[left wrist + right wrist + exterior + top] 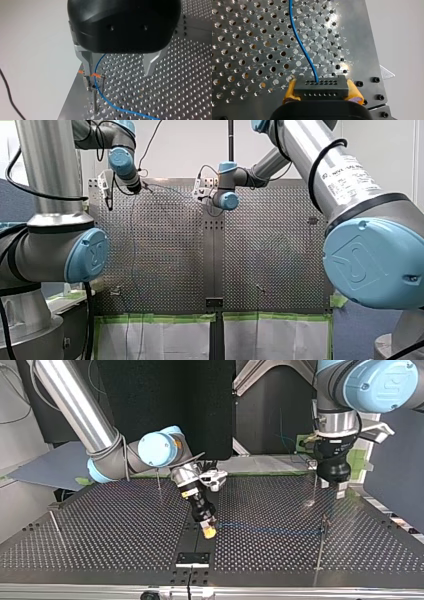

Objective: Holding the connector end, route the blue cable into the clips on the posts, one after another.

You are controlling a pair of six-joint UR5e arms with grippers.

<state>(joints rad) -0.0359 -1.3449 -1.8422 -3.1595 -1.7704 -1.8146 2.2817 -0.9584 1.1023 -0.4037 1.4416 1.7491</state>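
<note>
While my right tool [322,92] is pinching the black rectangular connector [322,87] between yellow pads [289,91] and the thin blue cable [303,47] is trailing over the perforated metal bench [242,51] to the orange-tabbed clip post [94,83] under my wide-open, empty left tool [118,73], any hard tug, I judge, is risking unseating it.
</note>
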